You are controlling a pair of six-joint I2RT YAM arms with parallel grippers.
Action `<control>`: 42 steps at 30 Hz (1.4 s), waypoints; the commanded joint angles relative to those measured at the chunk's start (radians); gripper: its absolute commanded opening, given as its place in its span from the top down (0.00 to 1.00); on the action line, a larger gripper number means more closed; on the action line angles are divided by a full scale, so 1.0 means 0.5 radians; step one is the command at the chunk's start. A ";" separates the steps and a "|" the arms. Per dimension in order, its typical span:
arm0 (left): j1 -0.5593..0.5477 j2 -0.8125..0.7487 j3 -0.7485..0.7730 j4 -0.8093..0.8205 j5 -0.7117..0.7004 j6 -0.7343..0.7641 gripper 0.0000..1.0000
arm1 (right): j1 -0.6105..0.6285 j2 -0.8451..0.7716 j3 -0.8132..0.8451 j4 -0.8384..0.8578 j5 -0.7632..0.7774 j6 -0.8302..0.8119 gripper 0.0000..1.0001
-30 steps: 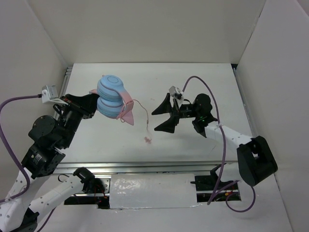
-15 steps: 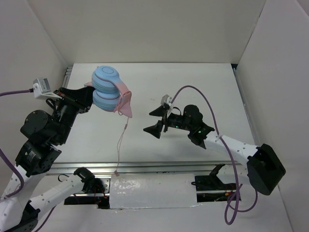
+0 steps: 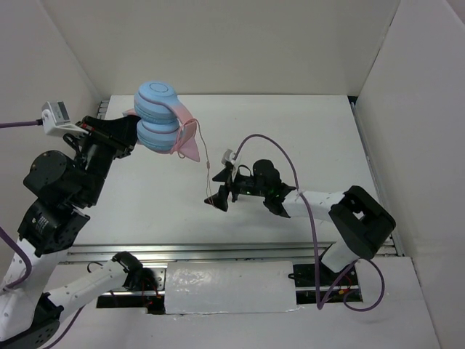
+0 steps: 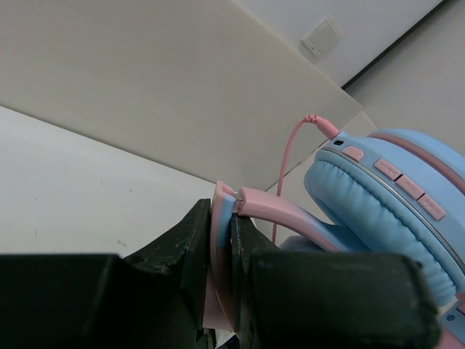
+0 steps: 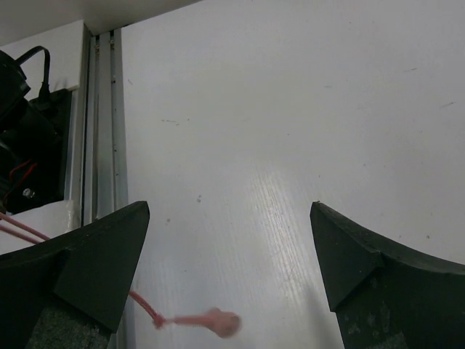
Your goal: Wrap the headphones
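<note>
A white table (image 3: 305, 138) formed the work surface and carried a few faint dark specks (image 5: 199, 197). White panels enclosed it at the back (image 3: 218, 43) and on the right (image 3: 418, 109). An aluminium rail (image 3: 240, 251) ran along the near edge. A crinkled, white-wrapped panel (image 3: 229, 287) lay just below that rail. A white wall plate (image 4: 320, 38) was mounted on a distant wall.

A white counter (image 3: 305, 131) sits boxed in by a plain back wall (image 3: 218, 43), left wall (image 3: 43, 65) and right wall (image 3: 425, 109). A metal rail (image 3: 232, 252) lines its near edge. The light is soft and even.
</note>
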 commanded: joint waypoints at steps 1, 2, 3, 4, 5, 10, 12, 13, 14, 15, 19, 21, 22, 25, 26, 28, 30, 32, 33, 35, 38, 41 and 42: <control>-0.005 0.024 0.187 0.212 -0.033 -0.068 1.00 | -0.007 0.048 0.013 0.301 0.039 0.030 0.00; -0.005 0.051 0.208 0.206 -0.033 -0.059 1.00 | -0.019 0.057 0.001 0.341 0.066 0.085 0.00; -0.008 0.067 0.242 0.191 -0.030 -0.053 1.00 | -0.037 0.066 -0.008 0.396 0.115 0.109 0.00; -0.005 0.079 0.254 0.188 -0.039 -0.047 1.00 | -0.047 0.069 -0.012 0.409 0.137 0.119 0.00; -0.005 0.094 0.260 0.191 -0.054 -0.031 1.00 | -0.047 0.069 -0.012 0.418 0.192 0.171 0.00; -0.005 0.128 0.291 0.102 -0.284 -0.074 1.00 | -0.047 -0.059 -0.091 0.341 0.605 0.220 0.00; -0.005 0.150 0.294 0.065 -0.419 -0.090 1.00 | -0.047 -0.157 -0.201 0.354 0.692 0.220 0.00; -0.005 0.156 0.297 0.065 -0.465 -0.096 1.00 | -0.041 -0.191 -0.235 0.354 0.726 0.211 0.00; -0.005 0.168 0.291 0.074 -0.511 -0.096 1.00 | -0.029 -0.258 -0.296 0.335 0.711 0.156 0.00; -0.005 0.177 0.297 0.077 -0.533 -0.090 1.00 | -0.016 -0.292 -0.324 0.320 0.702 0.137 0.00; -0.005 0.211 0.303 0.080 -0.545 -0.080 1.00 | 0.036 -0.385 -0.426 0.304 0.680 0.033 0.00; -0.005 0.214 0.313 0.090 -0.576 -0.080 1.00 | 0.045 -0.403 -0.478 0.344 0.662 -0.028 0.00; -0.005 0.214 0.310 0.090 -0.576 -0.077 1.00 | 0.048 -0.406 -0.487 0.354 0.686 -0.041 0.00; -0.005 0.214 0.316 0.102 -0.585 -0.080 1.00 | 0.051 -0.412 -0.478 0.378 0.702 -0.123 0.00; -0.005 0.211 0.313 0.102 -0.582 -0.086 1.00 | 0.051 -0.409 -0.466 0.378 0.708 -0.142 0.00; -0.005 0.214 0.313 0.108 -0.585 -0.087 1.00 | 0.051 -0.403 -0.444 0.433 0.809 -0.151 0.00; -0.005 0.220 0.328 0.108 -0.576 -0.077 1.00 | 0.054 -0.366 -0.426 0.522 1.037 -0.127 0.00; -0.005 0.230 0.331 0.099 -0.551 -0.080 1.00 | 0.061 -0.324 -0.368 0.580 1.249 -0.014 0.00; -0.005 0.230 0.325 0.099 -0.548 -0.083 1.00 | 0.070 -0.308 -0.349 0.602 1.372 0.014 0.00; -0.005 0.233 0.319 0.108 -0.545 -0.090 1.00 | 0.091 -0.238 -0.309 0.709 1.425 0.024 0.00; -0.008 0.245 0.337 0.096 -0.518 -0.102 1.00 | 0.168 -0.060 -0.159 0.679 1.499 0.011 0.00; -0.005 0.260 0.352 0.084 -0.505 -0.111 1.00 | 0.186 0.185 0.052 0.676 1.407 0.112 0.00; -0.005 0.263 0.352 0.077 -0.514 -0.114 1.00 | 0.202 0.247 0.156 0.688 1.222 0.140 0.00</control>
